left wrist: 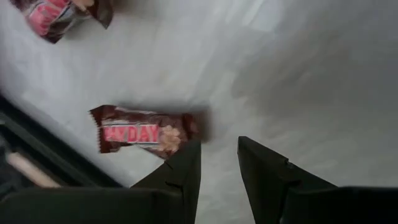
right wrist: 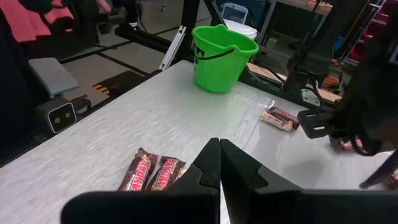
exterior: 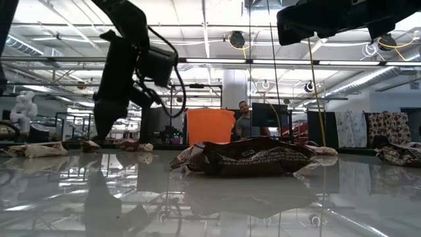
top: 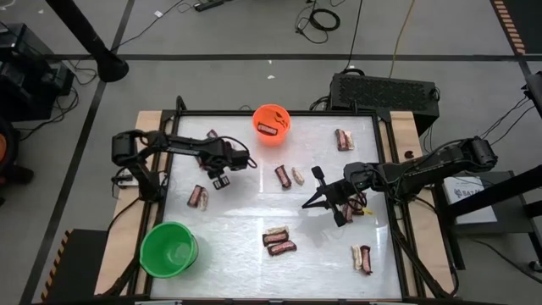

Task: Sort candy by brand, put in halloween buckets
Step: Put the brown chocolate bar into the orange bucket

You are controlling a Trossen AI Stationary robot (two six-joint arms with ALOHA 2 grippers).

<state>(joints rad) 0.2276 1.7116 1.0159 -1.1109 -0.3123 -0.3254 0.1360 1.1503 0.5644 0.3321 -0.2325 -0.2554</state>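
Two grippers: left gripper (left wrist: 219, 163) part-open, empty, beside PayDay bar (left wrist: 144, 131); right gripper (right wrist: 220, 163) closed, empty.

Left gripper (top: 222, 180) jaws parted (nothing between), right gripper (top: 310, 202) closed.

The high view looks straight down on the whole pale glossy table (top: 246, 229), the low view skims level across it toward the round orange plastic bucket (exterior: 210, 126) both show, and each wrist view looks close past its own fingers.
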